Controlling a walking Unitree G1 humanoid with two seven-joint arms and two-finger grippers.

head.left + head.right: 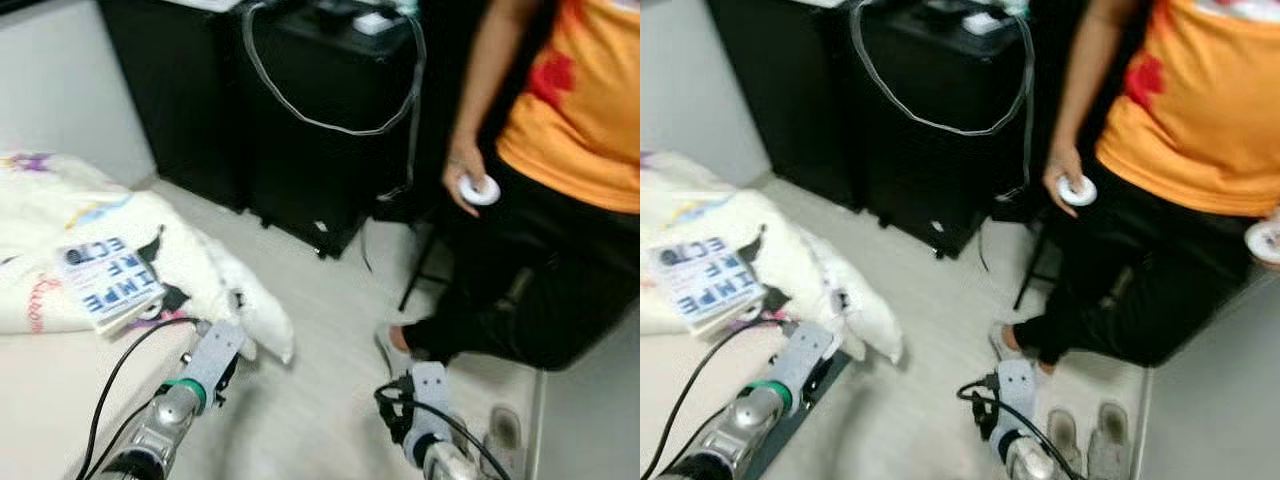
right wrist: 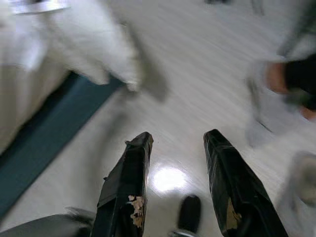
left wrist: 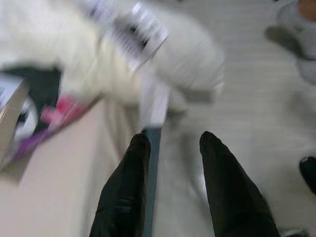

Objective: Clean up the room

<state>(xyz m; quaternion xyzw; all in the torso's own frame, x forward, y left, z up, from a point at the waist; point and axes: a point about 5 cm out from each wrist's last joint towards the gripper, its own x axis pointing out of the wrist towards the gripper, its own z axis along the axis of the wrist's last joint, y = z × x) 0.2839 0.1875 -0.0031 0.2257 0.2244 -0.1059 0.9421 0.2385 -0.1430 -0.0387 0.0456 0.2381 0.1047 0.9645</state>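
Both my left hand (image 3: 170, 148) and right hand (image 2: 175, 148) were spread wide and empty, with the book (image 1: 108, 283) and rumpled blanket (image 1: 215, 265) at left frame untidied, cleanup seemingly barely begun.

1 book (image 1: 108, 283), 1 person (image 1: 560, 180), maybe 2 slippers (image 1: 1090, 440).

Two silver arms, low in the head views. Left arm (image 1: 165, 415): rounded metal segment, green ring at the wrist, pale grey flat bracket beyond it, black cables looping back toward the lower left corner. Right arm (image 1: 432, 440): similar grey bracket with small holes, dark blue ring, tangle of black cable beside it. Left end effector (image 3: 173, 148): two long black fingers (image 3: 123, 192), matte, tapering to rounded tips. Right end effector (image 2: 175, 143): same black fingers (image 2: 126, 182), with worn tan patches where the coating has chipped.
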